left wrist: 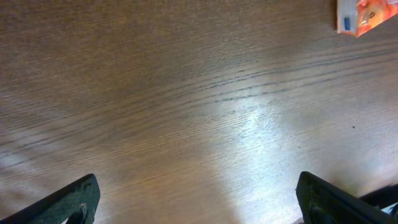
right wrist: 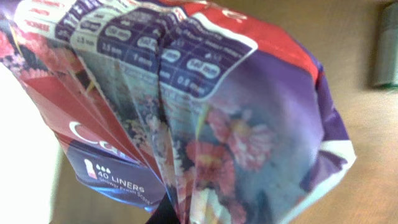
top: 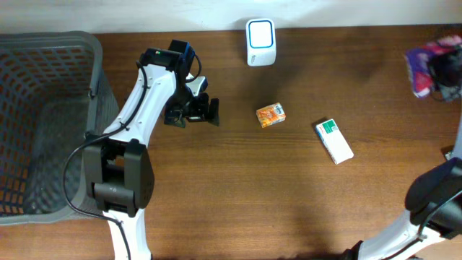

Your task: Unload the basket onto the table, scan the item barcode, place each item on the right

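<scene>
Brown wood-grain table (top: 289,202) bearing a grey plastic mesh basket (top: 43,123), a white rounded scanner unit (top: 260,42), a small orange carton (top: 271,115) and a white-and-green rectangular box (top: 333,140).

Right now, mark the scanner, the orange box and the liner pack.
scanner (top: 260,42): overhead view, middle of its blue-rimmed top face.
orange box (top: 271,115): overhead view, centre of its top face.
liner pack (right wrist: 186,112): right wrist view, on the crumpled printed wrapper.
</scene>
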`<state>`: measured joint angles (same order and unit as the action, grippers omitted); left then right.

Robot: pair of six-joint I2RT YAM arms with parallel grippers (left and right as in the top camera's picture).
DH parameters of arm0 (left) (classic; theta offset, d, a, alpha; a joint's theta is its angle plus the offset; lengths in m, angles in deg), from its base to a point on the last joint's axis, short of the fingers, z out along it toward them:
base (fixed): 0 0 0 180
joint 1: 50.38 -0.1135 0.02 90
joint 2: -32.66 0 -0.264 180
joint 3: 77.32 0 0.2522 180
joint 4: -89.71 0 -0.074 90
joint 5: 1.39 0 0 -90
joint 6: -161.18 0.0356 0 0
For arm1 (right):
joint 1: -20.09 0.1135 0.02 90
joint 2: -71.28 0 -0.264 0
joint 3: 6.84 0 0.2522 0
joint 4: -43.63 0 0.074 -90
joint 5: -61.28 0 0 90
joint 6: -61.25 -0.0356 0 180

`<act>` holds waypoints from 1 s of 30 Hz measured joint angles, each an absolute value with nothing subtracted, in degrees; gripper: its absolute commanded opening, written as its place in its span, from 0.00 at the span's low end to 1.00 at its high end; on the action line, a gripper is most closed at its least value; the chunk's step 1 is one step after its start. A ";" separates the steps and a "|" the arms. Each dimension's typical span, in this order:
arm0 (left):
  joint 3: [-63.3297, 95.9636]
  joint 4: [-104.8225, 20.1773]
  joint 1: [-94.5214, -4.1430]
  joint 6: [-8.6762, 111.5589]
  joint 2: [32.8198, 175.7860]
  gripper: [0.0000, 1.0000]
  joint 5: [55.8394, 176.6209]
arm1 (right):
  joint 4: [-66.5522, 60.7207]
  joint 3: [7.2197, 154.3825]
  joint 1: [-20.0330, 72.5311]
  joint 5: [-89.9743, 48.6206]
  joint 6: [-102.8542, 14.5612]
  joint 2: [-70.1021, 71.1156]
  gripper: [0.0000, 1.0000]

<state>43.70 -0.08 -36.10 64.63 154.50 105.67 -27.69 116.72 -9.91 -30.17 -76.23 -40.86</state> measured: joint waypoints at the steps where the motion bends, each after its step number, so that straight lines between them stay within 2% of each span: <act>1: 43.70 -0.08 -36.10 64.63 154.50 0.99 105.67 | -29.07 116.70 -13.13 -31.09 -76.04 -42.58 0.04; 3: 43.70 -0.06 -36.10 64.63 154.50 0.99 105.67 | -29.20 116.66 -17.32 -32.18 -74.37 -45.86 0.04; 4: 43.70 -0.04 -36.10 64.63 154.50 0.99 105.67 | -29.33 116.64 -18.96 -32.42 -73.54 -48.00 0.25; 5: 43.70 0.07 -36.10 64.63 154.50 0.99 105.67 | -29.33 116.64 -19.75 -32.42 -73.30 -49.45 0.59; 6: 43.70 0.18 -36.10 64.63 154.50 0.99 105.67 | -29.35 116.61 -20.32 -32.42 -72.89 -50.15 0.82; 7: 43.70 0.18 -36.10 64.63 154.50 0.99 105.67 | -29.31 116.61 -20.65 -32.38 -71.99 -50.30 1.00; 10: 43.70 -0.02 -36.10 64.63 154.50 0.99 105.67 | -31.03 116.64 -20.97 -31.53 -67.34 -50.30 0.99; 13: 43.70 -0.65 -36.10 64.63 154.50 0.99 105.67 | -42.36 116.37 -22.33 -27.62 -64.52 -47.20 0.99; 22: 43.70 -2.47 -36.05 64.63 154.50 0.99 105.67 | -63.82 116.53 -21.80 -23.38 -52.54 -13.54 0.99; 26: 43.70 -1.92 -36.05 64.63 154.50 0.99 105.67 | -66.27 114.93 -21.83 -23.05 -49.22 -6.28 0.98; 30: 43.70 -1.07 -35.88 64.63 154.50 0.99 105.72 | -60.41 98.98 -21.80 -11.05 -38.75 -4.33 0.99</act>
<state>43.70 -1.07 -35.88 64.63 154.50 105.72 -60.41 98.98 -21.80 -11.05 -38.75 -4.33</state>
